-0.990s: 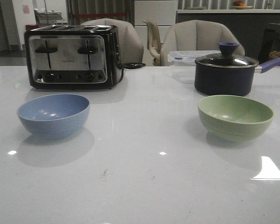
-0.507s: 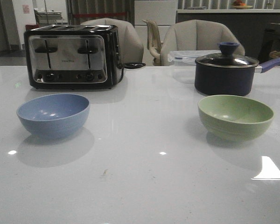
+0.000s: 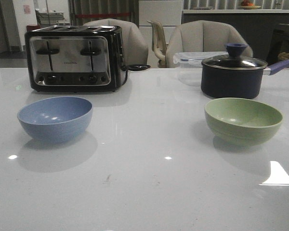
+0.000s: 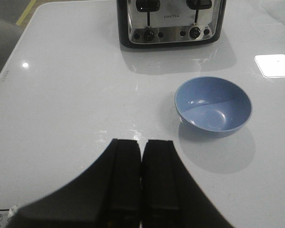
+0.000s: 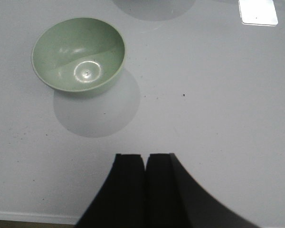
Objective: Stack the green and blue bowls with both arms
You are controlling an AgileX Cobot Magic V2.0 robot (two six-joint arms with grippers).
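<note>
The dusty blue bowl (image 3: 55, 118) stands upright and empty on the white table's left side, also seen in the left wrist view (image 4: 213, 105). On the right side stands the pale green bowl (image 3: 243, 120), empty and upright, seen from above in the right wrist view (image 5: 79, 55). Neither arm shows in the front view. My left gripper (image 4: 142, 141) is shut with nothing between its fingers, well short of the blue bowl. Shut and empty too, my right gripper (image 5: 145, 156) hovers near the table's front edge, apart from the green bowl.
A chrome and black toaster (image 3: 73, 58) stands behind the blue bowl. Behind the green bowl is a dark lidded saucepan (image 3: 233, 74) with a blue knob and handle, and a clear lidded container (image 3: 192, 58) beside it. Chairs stand past the table's far edge.
</note>
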